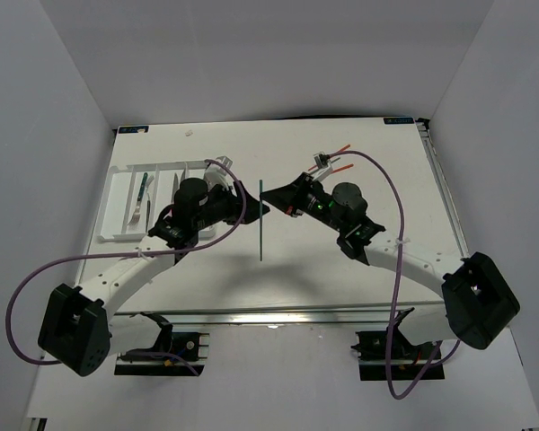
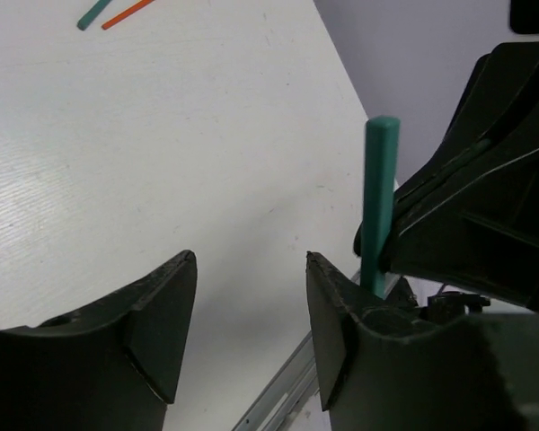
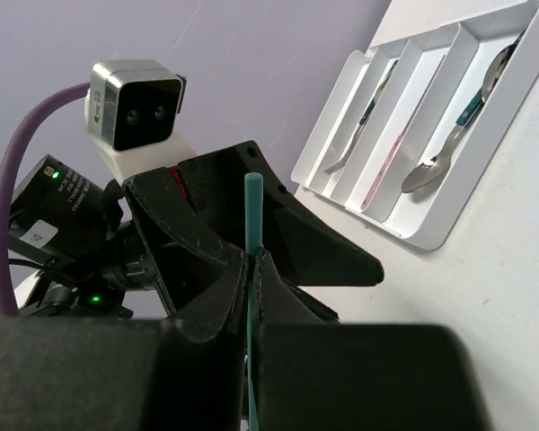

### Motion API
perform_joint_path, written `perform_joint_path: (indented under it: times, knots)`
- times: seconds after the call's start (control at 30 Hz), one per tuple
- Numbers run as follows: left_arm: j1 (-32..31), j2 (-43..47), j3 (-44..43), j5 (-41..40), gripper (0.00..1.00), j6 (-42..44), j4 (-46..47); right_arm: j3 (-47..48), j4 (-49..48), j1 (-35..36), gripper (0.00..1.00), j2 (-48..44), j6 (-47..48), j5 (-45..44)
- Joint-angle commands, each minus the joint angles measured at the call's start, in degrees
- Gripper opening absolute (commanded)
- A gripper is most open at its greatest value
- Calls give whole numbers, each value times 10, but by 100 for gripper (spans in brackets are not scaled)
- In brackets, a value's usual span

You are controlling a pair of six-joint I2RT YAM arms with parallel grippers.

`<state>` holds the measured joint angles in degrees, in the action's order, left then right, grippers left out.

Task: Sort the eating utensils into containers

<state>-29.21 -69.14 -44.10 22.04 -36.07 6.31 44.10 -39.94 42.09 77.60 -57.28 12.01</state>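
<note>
R hand [image 3: 251,262] clamped on teal chopstick [image 3: 251,211] mid-worktop [image 1: 341,269]; L hand [image 2: 250,260] half-open beside it, jaws empty; tray [image 1: 117,193] far-left.

A white surface [image 1: 341,269] with a faint wood grain lies inside an enclosure of plain grey-lavender walls [image 1: 54,135]. At its far corners sit two small blue-and-white labels, the left label [image 1: 133,128] and the right label [image 1: 400,119]. A tiny white scrap [image 1: 189,132] lies near the far edge. A metal rail [image 1: 278,312] runs along the near edge.
</note>
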Motion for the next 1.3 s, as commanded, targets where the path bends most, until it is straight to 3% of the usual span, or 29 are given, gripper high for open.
perform_joint_path:
  times: [0.0,0.27,0.5,0.73,0.93,1.1,1.27]
  knots:
    - [-2,18,-27,-39,64,17,-30,-4,-17,2,0,-23,17,-30]
    - [-2,33,-63,-151,74,38,-117,-14,42,2,0,-58,65,-92]
    - [-2,37,-51,-52,79,31,-68,13,100,1,0,-54,103,-157]
    - [-3,38,-18,24,78,3,17,45,101,2,0,-25,98,-142]
    - [-5,2,-47,5,67,29,-42,56,67,12,0,-11,86,-132]
    - [-5,-8,-54,-9,48,35,-38,74,63,20,0,4,83,-125]
    - [-5,-22,-75,-11,45,35,-30,69,47,30,0,17,68,-125]
